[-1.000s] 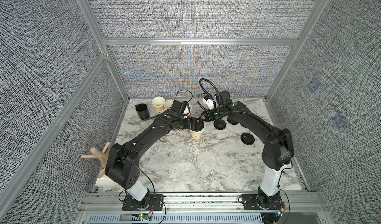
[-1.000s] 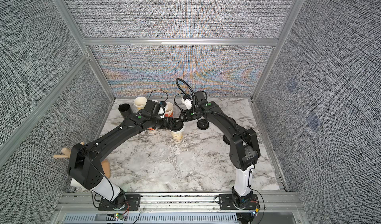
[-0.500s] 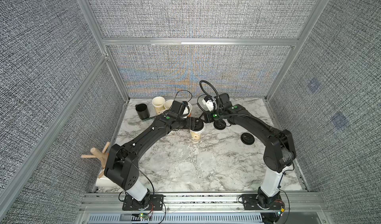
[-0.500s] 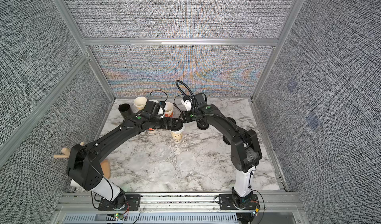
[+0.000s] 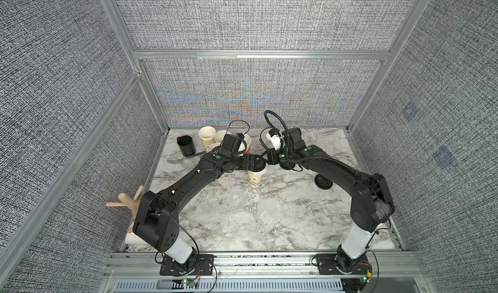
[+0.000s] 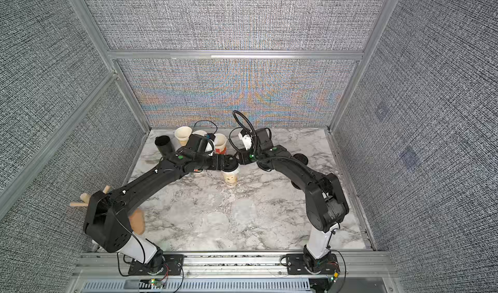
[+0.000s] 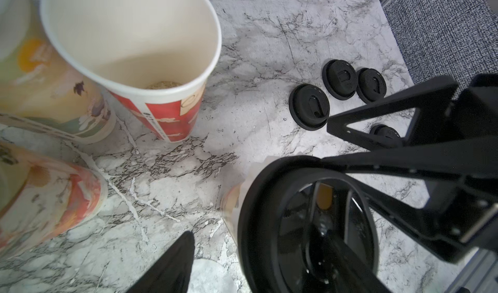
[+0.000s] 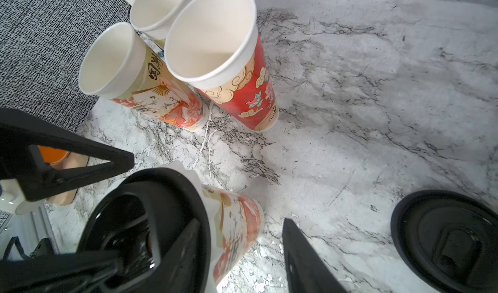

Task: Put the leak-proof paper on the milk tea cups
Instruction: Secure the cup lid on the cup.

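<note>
One milk tea cup [image 5: 254, 180] [image 6: 231, 179] stands mid-table with a black lid [image 5: 259, 166] [image 8: 151, 213] on its mouth. A whitish edge of leak-proof paper [image 8: 186, 170] [image 7: 257, 167] sticks out under the lid. My left gripper [image 5: 255, 165] [image 7: 256, 235] is open, one finger on the lid's top, the other beside the cup. From the opposite side, my right gripper [image 5: 270, 161] [image 8: 242, 221] is open too, one finger on the lid, the other off the cup's side. Four open milk tea cups [image 5: 207, 136] [image 8: 215, 35] [image 7: 129, 35] stand at the back.
Loose black lids [image 7: 309, 110] [image 8: 444, 240] [image 5: 323, 181] lie on the marble to the right of the cup. A black mug [image 5: 186, 145] and a fork [image 5: 175, 160] are at the back left. A wooden stand [image 5: 126, 200] sits at the table's left edge.
My right gripper has narrowed a little and edged toward the lidded cup. The left arm has barely moved.
</note>
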You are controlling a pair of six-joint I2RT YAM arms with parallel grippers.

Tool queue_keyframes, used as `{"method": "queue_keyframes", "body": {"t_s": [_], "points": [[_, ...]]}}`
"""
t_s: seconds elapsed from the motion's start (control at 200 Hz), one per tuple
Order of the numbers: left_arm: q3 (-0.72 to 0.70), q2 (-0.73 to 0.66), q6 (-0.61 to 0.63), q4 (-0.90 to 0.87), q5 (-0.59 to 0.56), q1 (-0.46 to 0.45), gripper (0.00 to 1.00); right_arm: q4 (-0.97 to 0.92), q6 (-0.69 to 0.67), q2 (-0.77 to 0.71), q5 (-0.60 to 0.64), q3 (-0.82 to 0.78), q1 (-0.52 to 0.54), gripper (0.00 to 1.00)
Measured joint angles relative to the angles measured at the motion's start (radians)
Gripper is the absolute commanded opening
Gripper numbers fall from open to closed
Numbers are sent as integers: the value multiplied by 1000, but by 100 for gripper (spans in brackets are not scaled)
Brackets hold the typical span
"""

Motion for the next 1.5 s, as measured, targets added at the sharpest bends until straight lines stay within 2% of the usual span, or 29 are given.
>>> {"method": "queue_keyframes", "body": {"t_s": [0.27,0.4,0.565,0.886,1.501], "points": [[-22,-7,-9,30,19,-2,76,-161,77,-126,77,-7,-17,55],[-25,-10,-12,29,18,-2,76,-165,127,-196,113,-48,-19,55],[-25,-10,-12,29,18,-1,76,-159,178,-252,118,-118,31,55],[-15,10,-15,47,20,-1,76,-105,275,-224,95,-146,113,54],[-23,8,-16,60,19,-1,76,12,381,-201,44,-203,126,52]]}}
